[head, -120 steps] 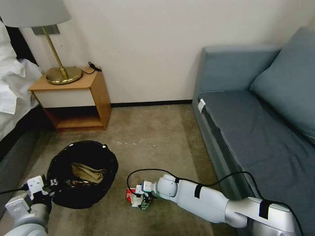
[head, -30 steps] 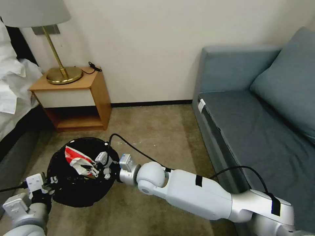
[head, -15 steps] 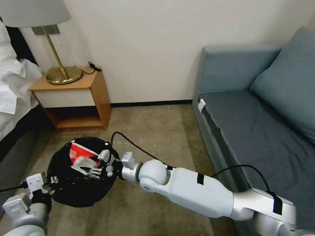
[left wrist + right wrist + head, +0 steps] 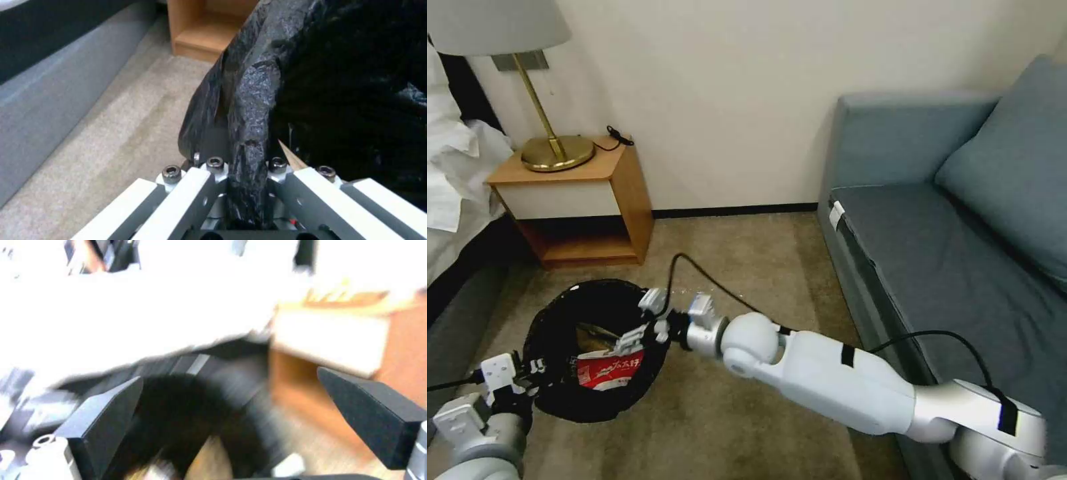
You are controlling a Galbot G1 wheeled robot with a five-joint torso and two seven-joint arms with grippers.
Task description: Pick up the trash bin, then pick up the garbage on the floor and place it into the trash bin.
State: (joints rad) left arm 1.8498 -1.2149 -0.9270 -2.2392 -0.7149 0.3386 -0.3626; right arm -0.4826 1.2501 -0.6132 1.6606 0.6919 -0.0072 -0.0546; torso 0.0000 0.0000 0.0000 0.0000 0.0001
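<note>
The trash bin (image 4: 584,408), lined with a crinkled black bag, is held above the carpet at lower left. A red-and-white packet (image 4: 607,371) of garbage lies inside it, beside some crumpled tan paper (image 4: 589,331). My left gripper (image 4: 527,370) is shut on the bin's near-left rim; in the left wrist view the black bag (image 4: 338,83) is pinched between the fingers of the left gripper (image 4: 246,166). My right gripper (image 4: 642,333) hovers over the bin's right rim, open and holding nothing. In the right wrist view, the right gripper (image 4: 229,375) has its fingers spread wide above the dark bin (image 4: 186,406).
A wooden nightstand (image 4: 577,200) with a brass lamp (image 4: 554,152) stands behind the bin. A bed with white bedding (image 4: 454,173) is at the left. A blue-grey sofa (image 4: 960,267) fills the right. Bare carpet (image 4: 747,267) lies between them.
The right gripper lifted the red-and-white packet off the floor and carried it left over the bin. It has now let go; the packet lies in the bin, and the gripper has pulled back toward the right rim.
</note>
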